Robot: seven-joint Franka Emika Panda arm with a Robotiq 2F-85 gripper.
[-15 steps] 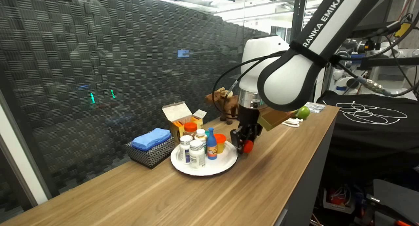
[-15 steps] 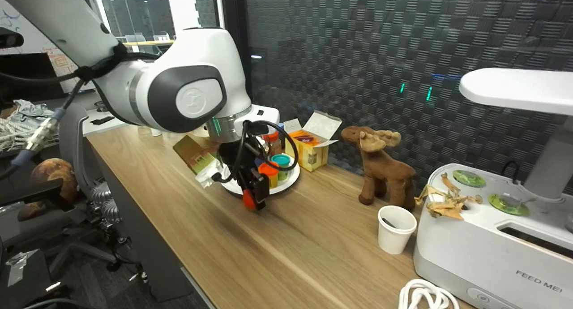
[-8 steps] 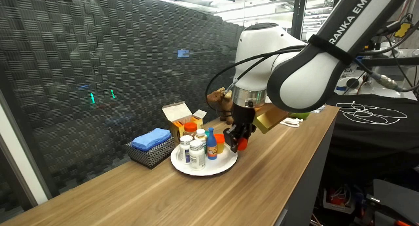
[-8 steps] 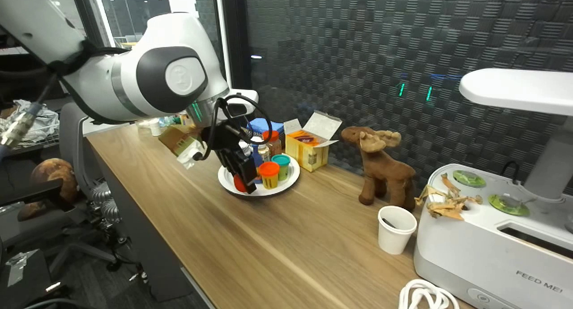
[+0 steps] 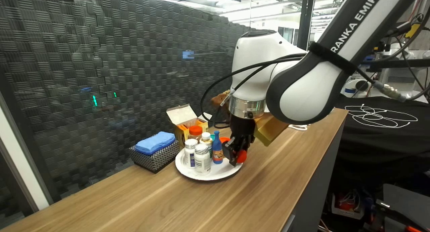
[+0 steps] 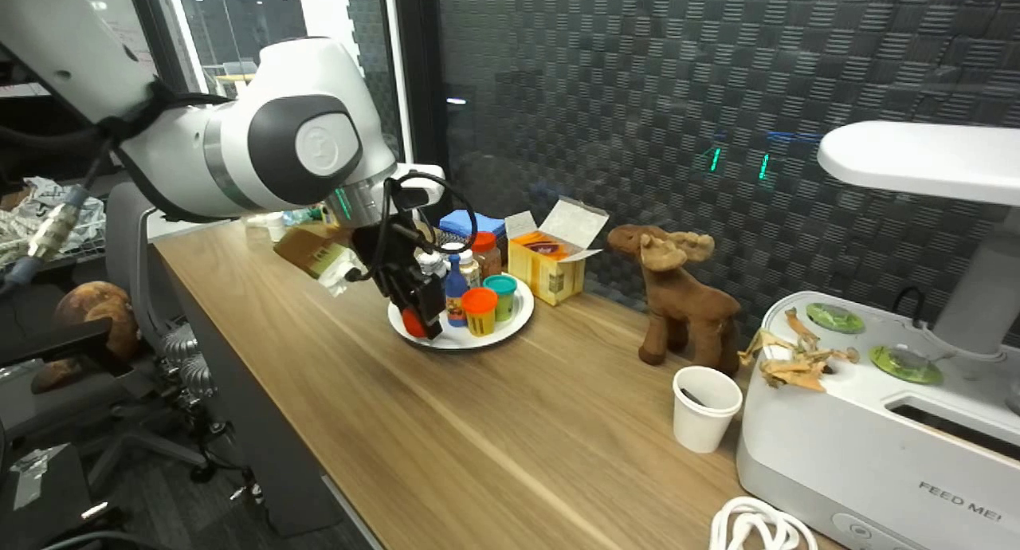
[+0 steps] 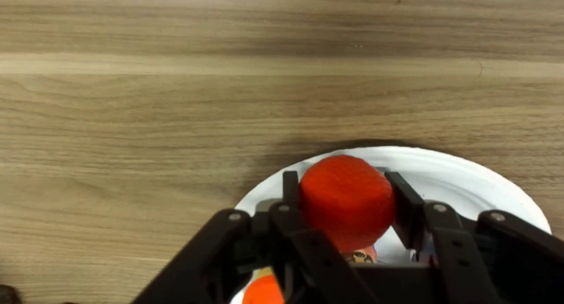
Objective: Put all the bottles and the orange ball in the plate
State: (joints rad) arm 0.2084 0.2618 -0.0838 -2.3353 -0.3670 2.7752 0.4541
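Observation:
My gripper point(image 5: 235, 157) is shut on the orange ball point(image 5: 241, 156), which looks red-orange. In the wrist view the ball point(image 7: 347, 202) sits between both fingers point(image 7: 341, 177), over the edge of the white plate point(image 7: 440, 165). I cannot tell whether the ball touches the plate. On the plate point(image 5: 215, 177) stand white bottles point(image 5: 202, 163), a blue bottle point(image 5: 217, 150) and an orange-lidded jar point(image 5: 195, 131). An orange-lidded tub point(image 6: 480, 312) and a teal-lidded tub point(image 6: 501, 295) stand there too. The gripper is beside the blue bottle and partly hides the orange-lidded tub in an exterior view.
An open yellow box point(image 6: 550, 267) stands behind the plate. A dark box with a blue cloth point(image 5: 155, 143) is beside it. A plush moose point(image 6: 685, 303), a paper cup point(image 6: 705, 410), a white appliance point(image 6: 876, 438) and a white cable point(image 6: 761, 526) are farther along the table.
My gripper has carried the ball from beside the plate to over its edge, rising first and then coming lower. The things on the plate have not moved.

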